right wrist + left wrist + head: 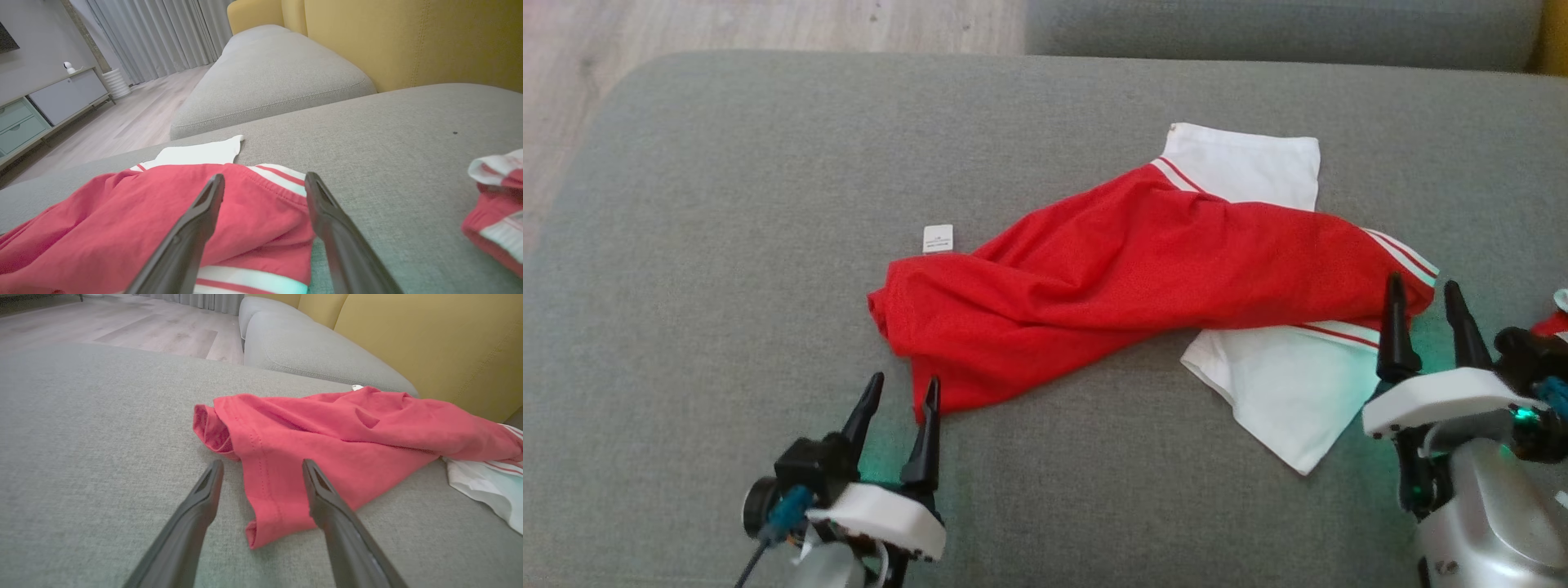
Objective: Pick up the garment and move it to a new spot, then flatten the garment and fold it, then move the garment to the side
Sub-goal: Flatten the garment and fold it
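Grey sofa seat (727,245) is carrying everything, with pale wooden floor (727,24) showing beyond its far left corner and a yellow backrest (408,41) rising behind it in the right wrist view. Near the middle of the seat the garment (1143,269) is lying crumpled in a long slanting heap, red cloth bunched on top and its white parts with red stripes poking out at the far side and the near right. A small white label (938,238) is sitting on the upholstery just beyond the garment's left end. The left claw (905,380) is hovering at the garment's near left corner with its fingers spread wide and gripping nothing; in its wrist view the red hem is lying on the seat between the two fingers (262,463). The right claw (1423,282) is likewise standing wide apart and empty, its tips poised over the striped right edge of the garment (264,176). Another red and white cloth (494,200) is resting apart at the far right.
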